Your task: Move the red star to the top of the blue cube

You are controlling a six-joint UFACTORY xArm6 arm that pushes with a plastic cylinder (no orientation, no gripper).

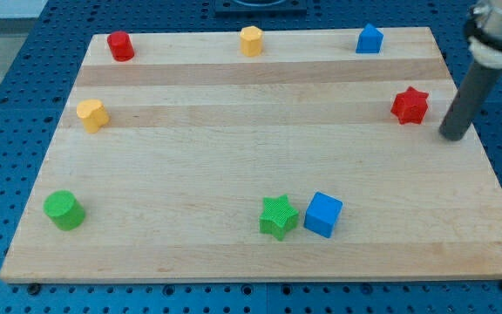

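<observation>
The red star (pixel 410 105) lies near the board's right edge, in the upper half. The blue cube (pixel 323 214) sits near the view's bottom, right of centre, touching or almost touching a green star (pixel 278 216) on its left. My tip (pixel 451 136) is at the board's right edge, just right of and slightly below the red star, a small gap apart from it. The rod slants up to the view's top right corner.
A red cylinder-like block (pixel 120 45), a yellow-orange block (pixel 251 40) and a blue house-shaped block (pixel 369 39) line the top edge. A yellow block (pixel 92 114) sits at the left. A green cylinder (pixel 64 210) is at the bottom left. The wooden board (pixel 234 148) rests on a blue pegboard.
</observation>
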